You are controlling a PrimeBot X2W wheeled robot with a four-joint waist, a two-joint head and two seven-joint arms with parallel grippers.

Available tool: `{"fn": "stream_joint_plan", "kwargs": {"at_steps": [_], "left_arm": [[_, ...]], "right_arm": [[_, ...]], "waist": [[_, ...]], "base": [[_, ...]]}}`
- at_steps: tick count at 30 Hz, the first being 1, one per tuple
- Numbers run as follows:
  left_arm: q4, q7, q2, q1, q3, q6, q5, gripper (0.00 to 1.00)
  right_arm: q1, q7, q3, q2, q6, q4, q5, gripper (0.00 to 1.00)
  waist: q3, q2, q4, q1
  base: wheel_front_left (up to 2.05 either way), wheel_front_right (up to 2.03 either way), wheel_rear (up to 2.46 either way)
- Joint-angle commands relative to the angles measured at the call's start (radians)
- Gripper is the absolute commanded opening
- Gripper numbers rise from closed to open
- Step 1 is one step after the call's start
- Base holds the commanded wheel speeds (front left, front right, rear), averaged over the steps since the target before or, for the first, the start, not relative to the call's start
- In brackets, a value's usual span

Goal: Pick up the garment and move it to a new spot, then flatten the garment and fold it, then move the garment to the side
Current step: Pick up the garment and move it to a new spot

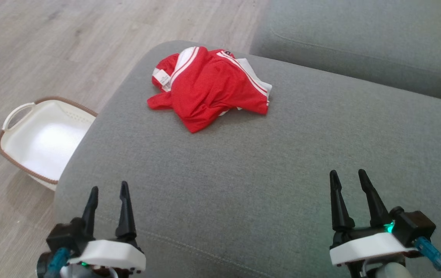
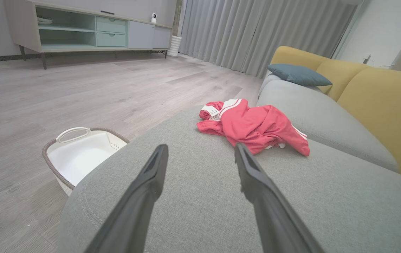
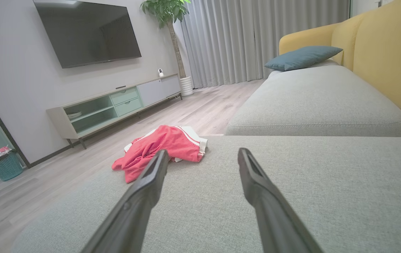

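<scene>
Black jaws, left: on the left gripper [image 1: 109, 186] they stand wide apart with nothing held, low over the near edge of the grey seat cushion [image 1: 243, 185].
Black jaws, right: on the right gripper [image 1: 347, 172] they are likewise spread and hold nothing, over the same cushion and well apart from the left pair.
Garment: the red garment [image 1: 208, 88], with white stripes and a white label, lies crumpled in a heap on the far part of that cushion near its rounded corner. It is well ahead of both grippers and neither touches it.
Beside the sofa: a white laundry basket [image 1: 46, 131] with a brown woven rim sits on the wooden floor [image 1: 50, 38], just left of the cushion.
Beyond: a second grey cushion [image 1: 359, 34] adjoins the first. The wrist views add a yellow backrest [image 2: 379, 105] and a blue pillow [image 2: 298, 75].
Done: nothing, as I judge it; the garment is bunched and not yet grasped.
Left: the whole task, namely the pick-up, the move to a new spot, the flattening, the fold and the shift aside.
Hard to make out: whether the garment is shorts or a top. Folds hide its outline and its underside, the print on the label is too small to read, and the cushion cuts off part of the basket.
</scene>
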Motion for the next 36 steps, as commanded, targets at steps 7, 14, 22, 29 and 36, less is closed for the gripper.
{"fn": "stream_joint_plan", "kwargs": {"at_steps": [7, 14, 22, 29, 36], "left_arm": [[-0.008, -0.012, 0.014, -0.1, 0.069, -0.054, 0.023, 1.0], [0.061, 0.085, 0.134, -0.338, 0.054, -0.186, 0.019, 1.0], [0.239, 0.454, 0.323, -0.794, 0.034, -0.257, -0.11, 1.0], [0.412, 0.635, 0.467, -1.047, -0.065, -0.261, -0.214, 1.0], [0.566, 0.65, 0.56, -1.188, -0.172, -0.261, -0.262, 1.0]], "right_arm": [[-0.051, -0.014, 0.01, -0.01, 0.008, -0.058, -0.01, 1.0], [-0.125, -0.014, -0.015, -0.01, 0.008, -0.096, -0.026, 1.0], [-0.222, -0.014, -0.006, -0.01, 0.008, -0.159, -0.042, 1.0], [-0.266, -0.014, 0.025, -0.01, 0.008, -0.198, -0.037, 1.0], [-0.279, -0.014, 0.017, -0.01, 0.008, -0.219, -0.038, 1.0]], "waist": [[0.054, 0.0, -0.049, 0.0], [0.173, 0.0, -0.126, 0.0], [0.347, 0.0, -0.249, 0.0], [0.456, 0.0, -0.335, 0.0], [0.516, 0.0, -0.381, 0.0]], "base": [[0.0, 0.0, 0.0], [0.0, 0.0, 0.0], [0.0, 0.0, 0.0], [0.0, 0.0, 0.0], [0.0, 0.0, 0.0]]}}
